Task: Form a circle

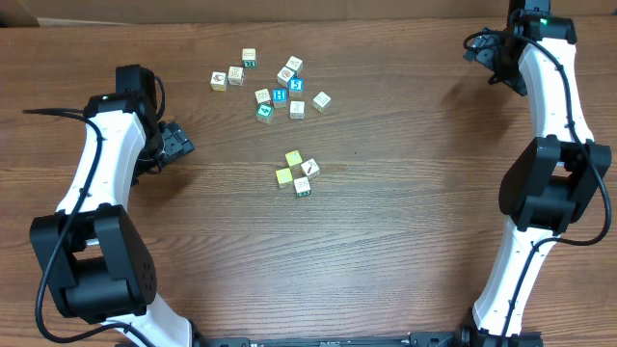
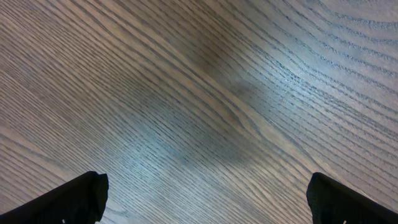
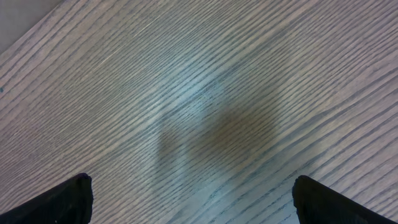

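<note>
- Lying just below the centre of the overhead frame, the small cube cluster (image 1: pixel 297 172) sits on the table (image 1: pixel 405 241), between the two arms and apart from both.
- The left gripper (image 1: pixel 179 142) is at the middle left of the overhead frame, pointing toward the centre. The cluster lies well apart from it, to the right and slightly lower.
- The right gripper (image 1: pixel 485 50) is at the upper right of the overhead frame. The cluster lies well apart from it, toward the lower left.
- Left jaws: released and spread wide. In the left wrist view the dark fingertips (image 2: pixel 74 199) occupy the bottom corners, with only bare wood between them.
- Right jaws: released and spread wide. In the right wrist view the dark fingertips (image 3: pixel 62 202) likewise occupy the bottom corners, over bare wood.
- Cluster make-up: four tiny cubes packed close together. Two are yellow cubes (image 1: pixel 293 157), one is a white cube with a dark mark (image 1: pixel 309 168), and one is a white-and-teal cube (image 1: pixel 302 186). Whether their faces touch cannot be told.
- A larger bunch of similar cubes (image 1: pixel 275 82) is loosely spread at the upper centre, apart from the cluster.
- Table surface: brown wood with fine parallel grain lines and a soft sheen.
- Arm housings: smooth white shells with black joints.
</note>
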Motion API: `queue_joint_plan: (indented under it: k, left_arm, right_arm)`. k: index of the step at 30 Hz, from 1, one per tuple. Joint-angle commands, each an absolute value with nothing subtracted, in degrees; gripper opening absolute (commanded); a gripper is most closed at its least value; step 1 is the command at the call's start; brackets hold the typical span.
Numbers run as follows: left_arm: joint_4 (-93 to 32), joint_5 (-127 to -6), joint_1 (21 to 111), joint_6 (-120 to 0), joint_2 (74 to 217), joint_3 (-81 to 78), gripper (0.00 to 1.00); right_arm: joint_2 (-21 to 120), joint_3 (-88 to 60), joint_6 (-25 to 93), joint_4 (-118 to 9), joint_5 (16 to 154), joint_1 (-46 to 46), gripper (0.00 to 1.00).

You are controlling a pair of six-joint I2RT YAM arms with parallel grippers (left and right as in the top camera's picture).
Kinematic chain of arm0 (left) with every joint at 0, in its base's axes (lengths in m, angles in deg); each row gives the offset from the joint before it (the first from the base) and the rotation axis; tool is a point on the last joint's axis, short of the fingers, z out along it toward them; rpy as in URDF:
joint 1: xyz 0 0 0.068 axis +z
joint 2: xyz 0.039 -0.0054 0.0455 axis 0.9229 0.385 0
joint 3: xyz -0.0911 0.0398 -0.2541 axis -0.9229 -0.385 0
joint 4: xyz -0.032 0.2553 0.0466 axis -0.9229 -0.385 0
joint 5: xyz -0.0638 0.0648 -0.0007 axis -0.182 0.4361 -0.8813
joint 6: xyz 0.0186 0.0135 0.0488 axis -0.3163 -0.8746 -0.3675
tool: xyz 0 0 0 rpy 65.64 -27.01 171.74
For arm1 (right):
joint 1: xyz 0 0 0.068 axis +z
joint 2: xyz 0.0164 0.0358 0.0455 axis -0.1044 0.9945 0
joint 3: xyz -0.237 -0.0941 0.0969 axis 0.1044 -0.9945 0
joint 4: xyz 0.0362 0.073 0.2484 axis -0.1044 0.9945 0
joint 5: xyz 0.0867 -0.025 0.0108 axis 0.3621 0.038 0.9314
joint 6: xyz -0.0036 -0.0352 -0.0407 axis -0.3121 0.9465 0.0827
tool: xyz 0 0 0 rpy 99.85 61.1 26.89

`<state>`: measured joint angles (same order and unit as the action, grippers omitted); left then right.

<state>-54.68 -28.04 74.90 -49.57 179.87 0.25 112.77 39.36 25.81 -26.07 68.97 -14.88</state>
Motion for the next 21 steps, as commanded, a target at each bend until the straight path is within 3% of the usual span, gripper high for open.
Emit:
queue_joint_plan:
  k: [1,10,21]
  left_arm:
    - [-54.6,-28.3,74.8,-49.8,178.4,-0.1,0.99]
    - [-54.6,-28.3,74.8,-49.8,174.6,-0.1,1.0]
    - [-54.6,-28.3,74.8,-49.8,160.4,-0.1,1.0]
  right_arm:
    - [111.3,40.1,25.8,-26.2,68.5,-14.7,1.0]
    - [111.3,40.1,25.8,-26.2,68.5,-14.7,1.0]
    - [111.3,40.1,25.8,-26.2,68.5,-14.7,1.0]
